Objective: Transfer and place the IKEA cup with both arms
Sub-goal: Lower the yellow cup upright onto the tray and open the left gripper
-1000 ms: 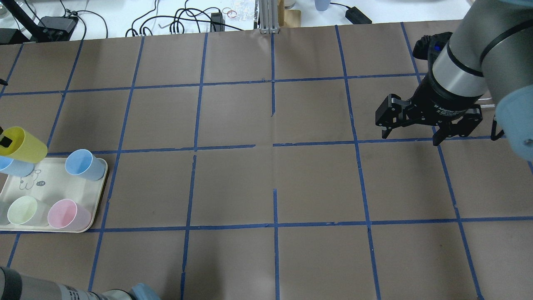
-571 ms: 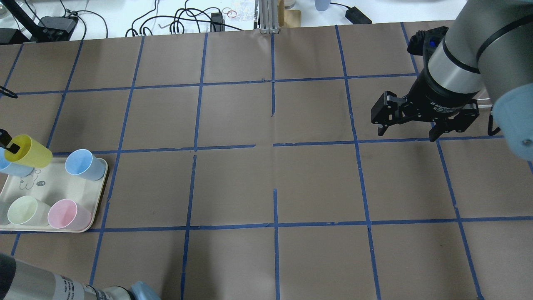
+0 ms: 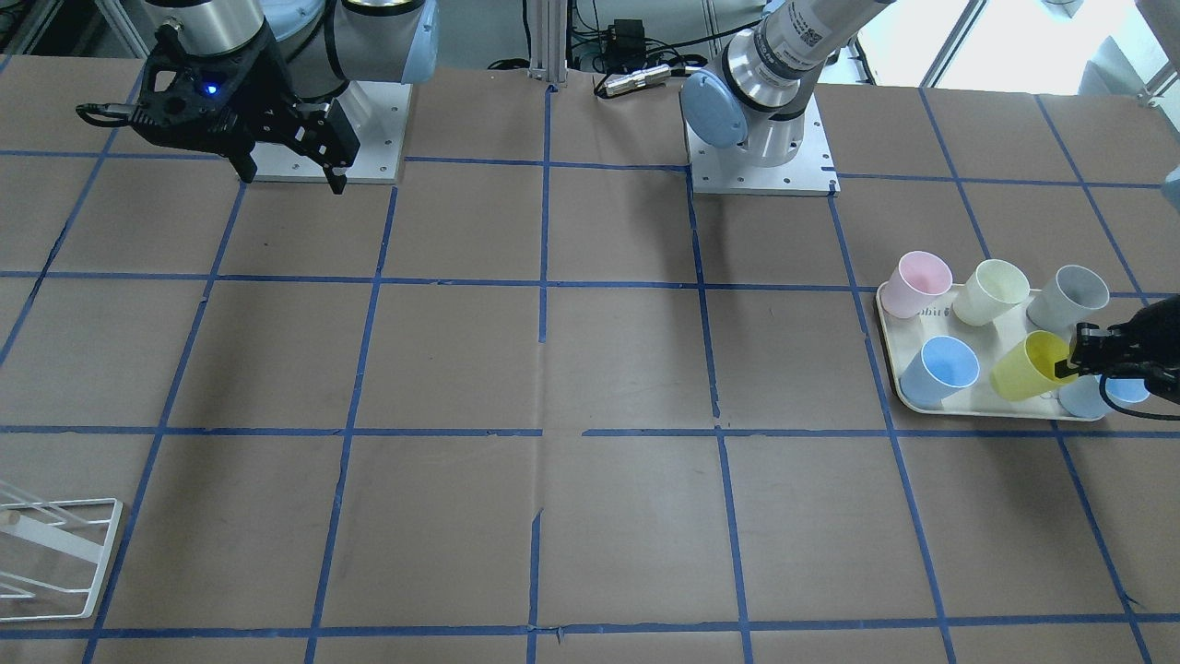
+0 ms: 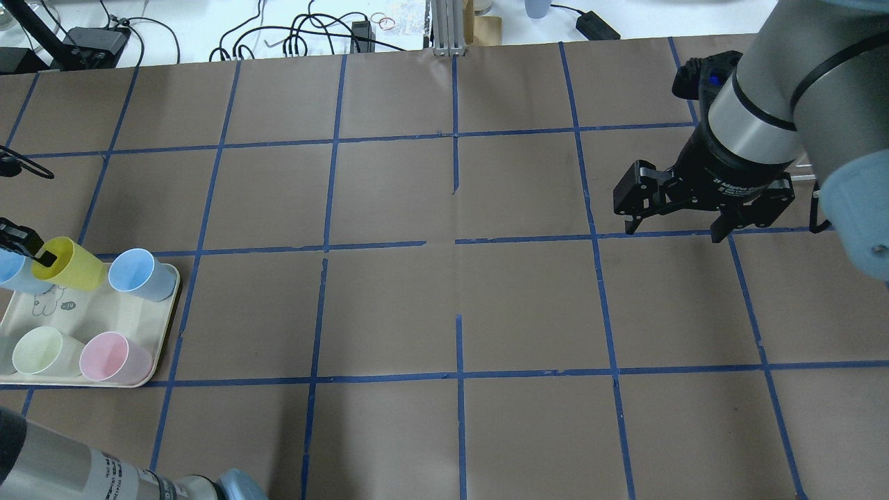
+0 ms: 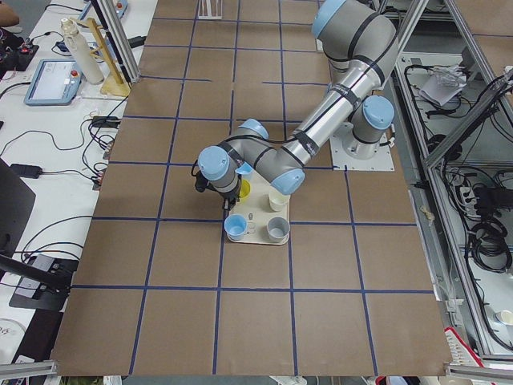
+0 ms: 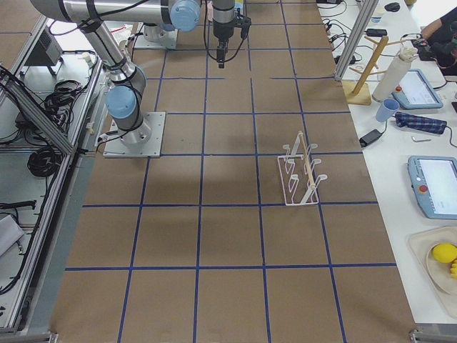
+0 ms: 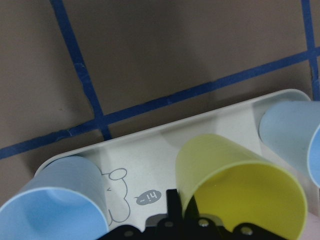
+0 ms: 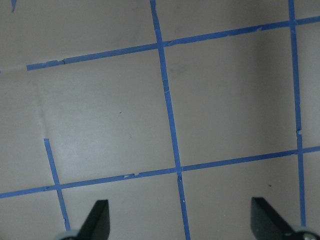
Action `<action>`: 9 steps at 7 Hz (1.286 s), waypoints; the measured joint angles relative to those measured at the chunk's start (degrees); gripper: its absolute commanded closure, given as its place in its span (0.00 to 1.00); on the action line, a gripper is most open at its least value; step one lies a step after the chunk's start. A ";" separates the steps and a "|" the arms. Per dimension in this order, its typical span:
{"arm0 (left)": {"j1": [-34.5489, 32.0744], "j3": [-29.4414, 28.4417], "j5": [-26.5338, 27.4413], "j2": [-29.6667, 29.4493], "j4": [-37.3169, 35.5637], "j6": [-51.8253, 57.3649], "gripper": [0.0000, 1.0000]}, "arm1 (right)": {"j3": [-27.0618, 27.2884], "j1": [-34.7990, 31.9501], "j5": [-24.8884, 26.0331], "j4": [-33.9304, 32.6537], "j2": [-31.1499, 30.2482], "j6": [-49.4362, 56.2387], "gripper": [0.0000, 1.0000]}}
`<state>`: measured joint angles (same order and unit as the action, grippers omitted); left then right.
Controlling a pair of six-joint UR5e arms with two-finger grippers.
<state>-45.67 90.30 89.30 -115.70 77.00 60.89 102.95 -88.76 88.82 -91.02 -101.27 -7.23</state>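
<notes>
The yellow IKEA cup hangs tilted, low over the far edge of the cream tray, between two blue cups. My left gripper is shut on its rim, one finger inside and one outside. The front view shows the cup and the gripper at the tray's near edge. In the left wrist view the cup fills the lower right. I cannot tell whether its base touches the tray. My right gripper is open and empty above the table at the right, also seen from the front.
The tray holds a blue cup, another blue cup at the view's edge, a pale cream-yellow cup, a pink cup and a grey cup. A white wire rack stands at the table's right end.
My left gripper has carried the yellow cup right and down towards the tray, between the two blue cups. My right gripper has drifted slightly left, still open.
</notes>
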 measured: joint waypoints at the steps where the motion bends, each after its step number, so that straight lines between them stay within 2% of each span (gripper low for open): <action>1: -0.04 0.33 0.02 -0.28 0.00 -0.02 1.00 | 0.03 0.00 0.05 0.04 -0.07 0.02 0.00; 6: -0.03 1.37 0.15 -0.94 -1.40 -0.18 1.00 | 0.00 -0.01 0.00 0.58 -0.05 -0.09 0.00; 7: -0.03 1.61 0.16 -0.96 -1.47 -0.24 0.96 | 0.03 -0.01 -0.09 0.64 -0.10 -0.12 0.00; 8: -0.03 1.73 0.17 -0.99 -1.49 -0.26 0.73 | 0.05 0.00 -0.15 0.66 -0.17 -0.14 0.00; 9: -0.03 1.77 0.18 -1.01 -1.49 -0.21 0.67 | 0.08 0.00 -0.15 0.69 -0.21 -0.15 0.00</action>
<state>-45.70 92.07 89.47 -116.70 75.50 60.69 103.03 -88.77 88.67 -90.33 -101.48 -7.38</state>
